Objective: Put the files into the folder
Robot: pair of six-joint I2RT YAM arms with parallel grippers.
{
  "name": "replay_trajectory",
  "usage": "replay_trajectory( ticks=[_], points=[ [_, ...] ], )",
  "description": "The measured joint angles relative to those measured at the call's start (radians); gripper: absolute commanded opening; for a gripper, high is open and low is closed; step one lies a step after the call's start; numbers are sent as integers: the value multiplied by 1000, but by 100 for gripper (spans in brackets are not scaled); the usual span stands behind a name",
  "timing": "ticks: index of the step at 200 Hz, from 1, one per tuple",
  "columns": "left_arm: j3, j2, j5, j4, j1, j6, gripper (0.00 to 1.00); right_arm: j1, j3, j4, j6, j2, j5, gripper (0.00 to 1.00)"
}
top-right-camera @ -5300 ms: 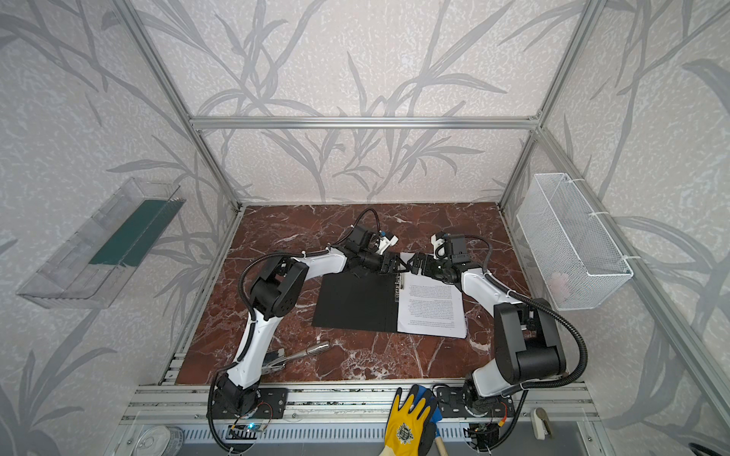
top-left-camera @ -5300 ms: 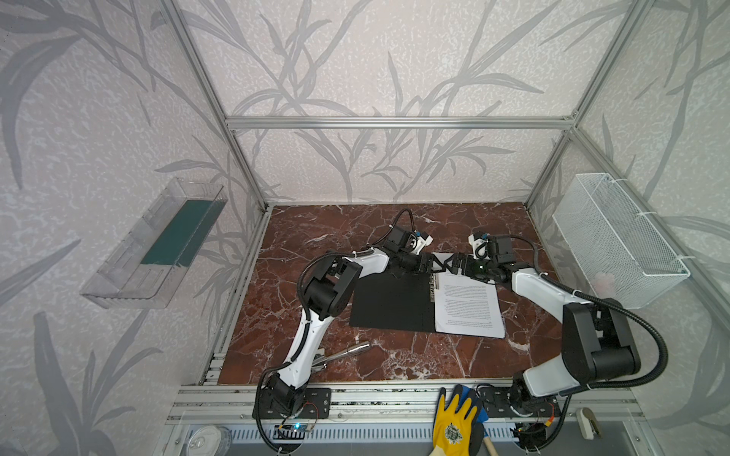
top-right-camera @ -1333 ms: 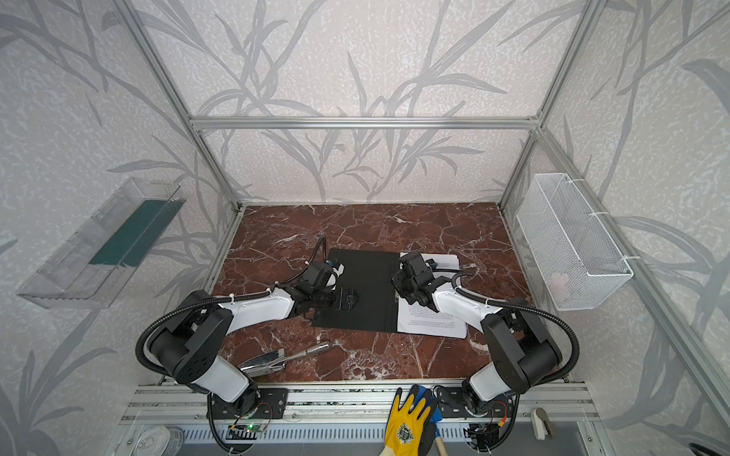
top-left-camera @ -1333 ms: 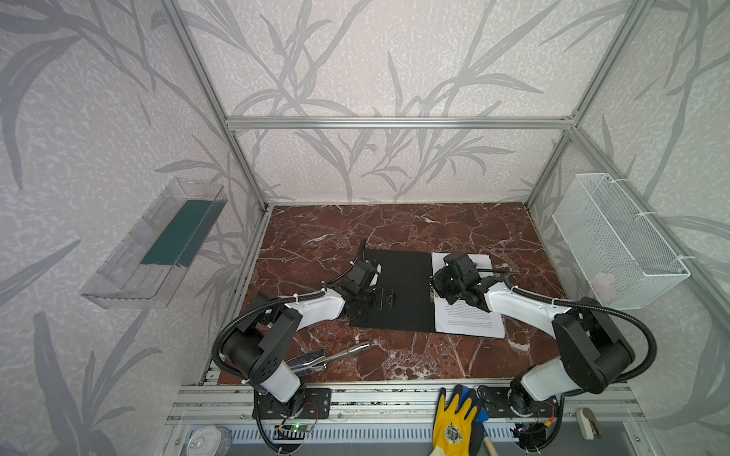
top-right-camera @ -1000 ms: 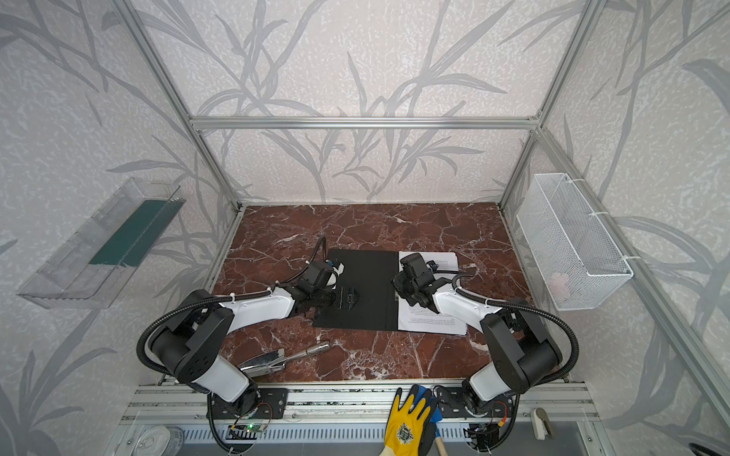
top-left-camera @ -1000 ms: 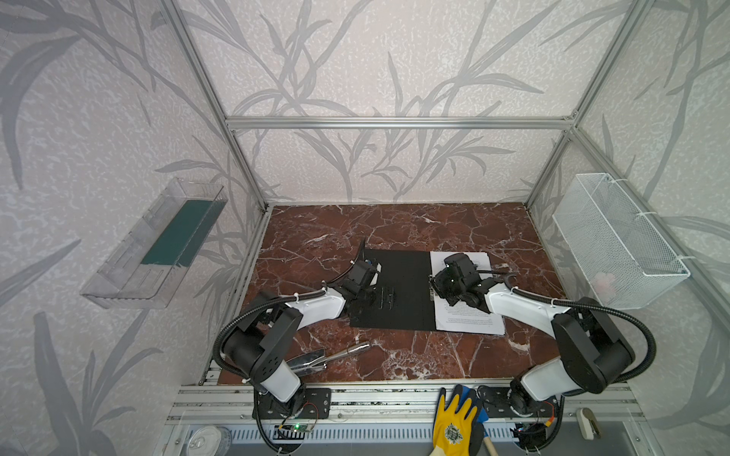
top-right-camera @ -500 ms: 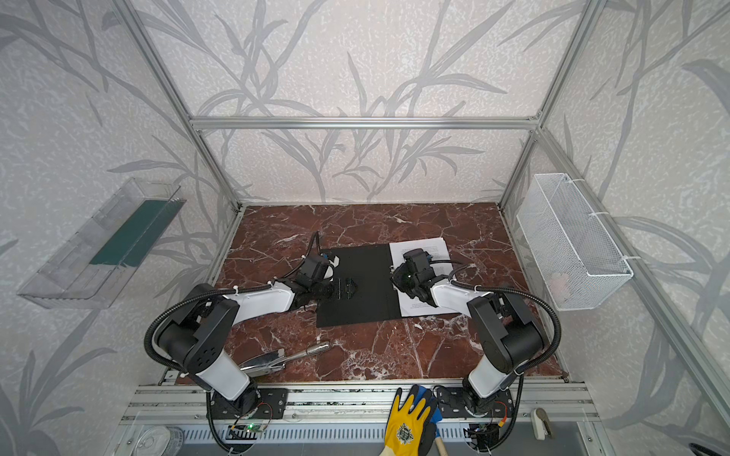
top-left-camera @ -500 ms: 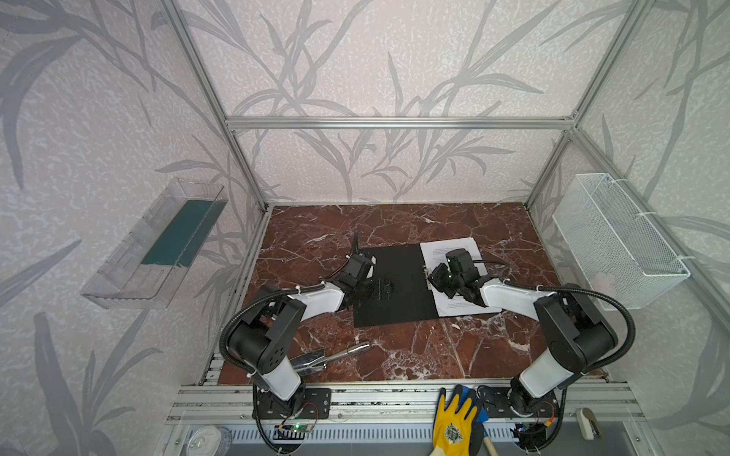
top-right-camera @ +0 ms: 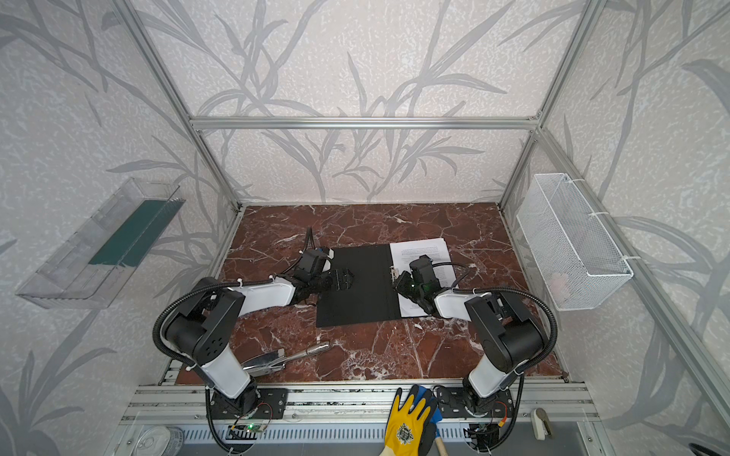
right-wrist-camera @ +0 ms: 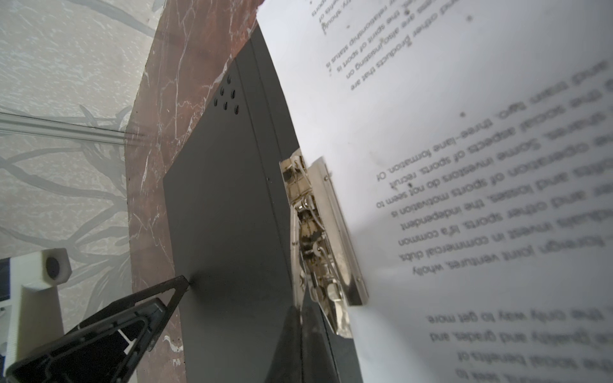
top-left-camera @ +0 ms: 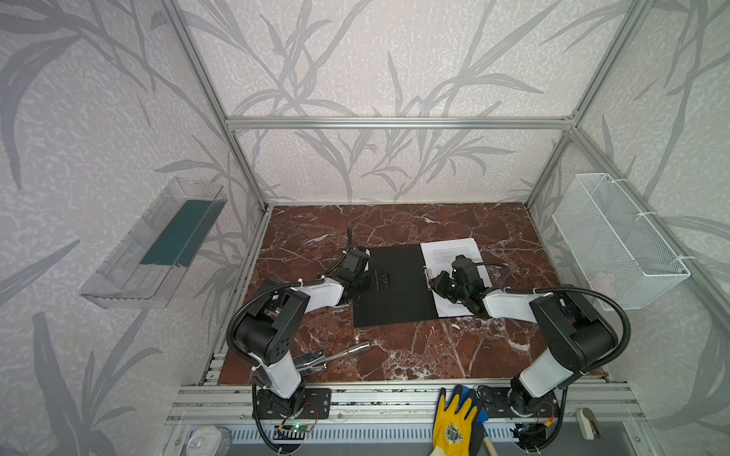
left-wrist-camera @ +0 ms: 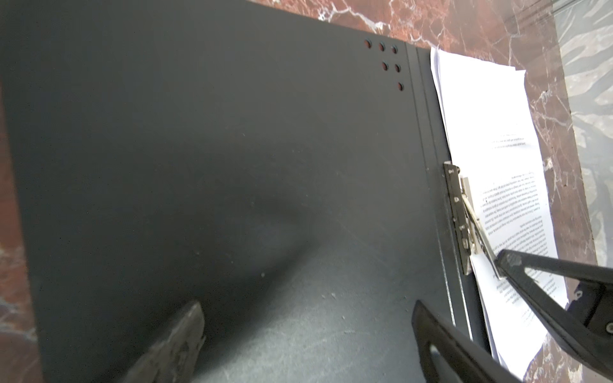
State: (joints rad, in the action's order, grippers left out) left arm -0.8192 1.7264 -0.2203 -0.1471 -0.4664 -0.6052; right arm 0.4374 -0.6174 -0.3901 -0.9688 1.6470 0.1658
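One yellow glove [top-left-camera: 452, 424] lies nearest, on the front rail. Just past it a silver plier-like implement [top-left-camera: 335, 355] rests on the table [top-left-camera: 414, 347], left of centre and out of play.

Now the action, mid-table. The folder [top-left-camera: 395, 292] lies open with its black inside up. The left tool [top-left-camera: 379, 278] has its jaws spread wide, and its fingertips [right-wrist-camera: 184, 283] are pressed onto the bare left flap, holding nothing. On the right half sit the files [top-left-camera: 450, 246], a white printed stack with its spine edge tucked at the metal clip [left-wrist-camera: 459, 212]. The right tool [top-left-camera: 434, 284] has its jaws together and its tip is against the clip's raised lever. I cannot tell whether it pinches the lever or only pushes it.

This is the risky bit. The sheets look slightly fanned at the far corner and poke past the folder's far edge. If the clip comes down now, I'd say a page or two could escape the clamp. That narrow tip could also skid off the thin lever. If the left hold slips, the whole folder may slide.

Farther out are two wall containers. On the left, a clear tray [top-left-camera: 118, 284] holds a dark green slab [top-left-camera: 177, 233]. On the right, a white wire basket [top-left-camera: 616, 237] holds something small and pale, too small to name.
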Motion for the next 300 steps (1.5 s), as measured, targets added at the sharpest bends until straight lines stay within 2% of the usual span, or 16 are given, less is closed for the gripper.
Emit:
replay_trajectory(
  ticks=[110, 178, 221, 259, 300],
  points=[
    [-10, 19, 1, -26, 6, -1, 99, 36, 56, -255, 79, 124, -137, 0],
    [-25, 31, 18, -22, 12, -1, 99, 99, 22, -179, 76, 106, -287, 0],
    [-37, 39, 39, -13, 32, -1, 99, 124, 11, -120, 61, 74, -308, 0],
    [-44, 43, 50, -7, 63, 0, 99, 200, 10, -110, 6, 68, -350, 0],
    [-46, 45, 54, -3, 79, 0, 99, 216, 9, -64, -8, 47, -379, 0]
  ],
)
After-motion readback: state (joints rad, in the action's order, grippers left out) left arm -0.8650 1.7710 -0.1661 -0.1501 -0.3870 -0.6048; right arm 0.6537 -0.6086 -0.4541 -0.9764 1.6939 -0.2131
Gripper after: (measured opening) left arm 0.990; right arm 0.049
